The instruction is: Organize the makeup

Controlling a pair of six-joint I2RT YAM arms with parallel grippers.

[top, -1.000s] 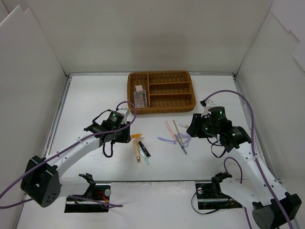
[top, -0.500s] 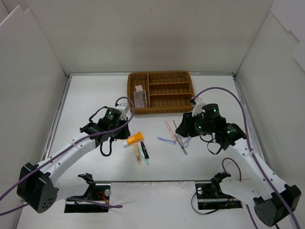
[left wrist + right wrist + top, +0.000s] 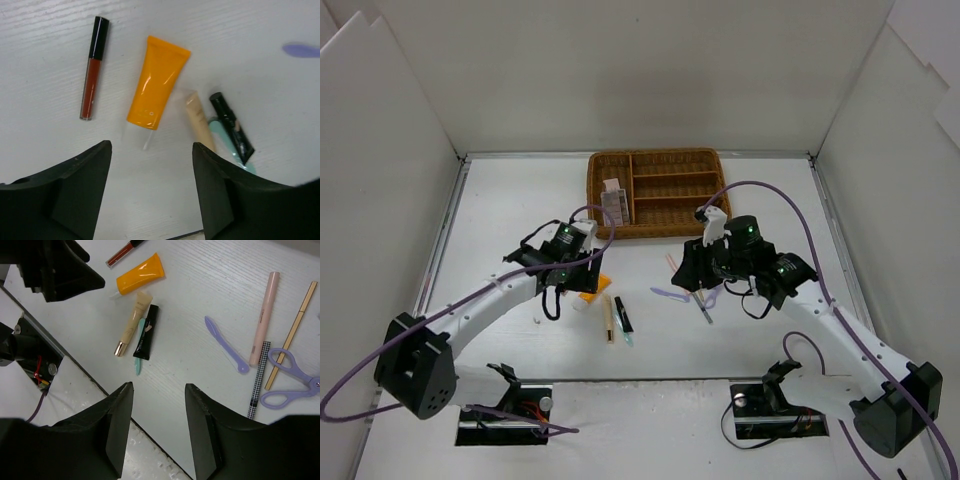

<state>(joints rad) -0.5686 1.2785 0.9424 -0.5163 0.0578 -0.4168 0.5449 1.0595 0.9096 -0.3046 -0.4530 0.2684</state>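
The makeup lies loose on the white table. In the left wrist view I see an orange tube [image 3: 157,82], a red lip gloss [image 3: 92,67], a beige tube [image 3: 199,122] and a black tube [image 3: 231,127]. My left gripper [image 3: 151,146] hangs open just above them, holding nothing. My right gripper [image 3: 159,387] is open too, over bare table near a mint tool [image 3: 139,365], a lilac spatula [image 3: 225,345], a pink pencil [image 3: 264,317] and lilac scissors [image 3: 290,380]. From above, the left gripper [image 3: 582,283] half covers the orange tube [image 3: 596,291].
The wicker tray [image 3: 660,232] stands at the back centre, with a palette [image 3: 613,205] in its left compartment. A gold pencil [image 3: 292,335] and a checked pencil [image 3: 256,380] lie by the scissors. White walls enclose the table on three sides.
The left gripper closed and then opened, and it now sits over the orange tube lying on the table. The right arm has swung left toward the middle items.
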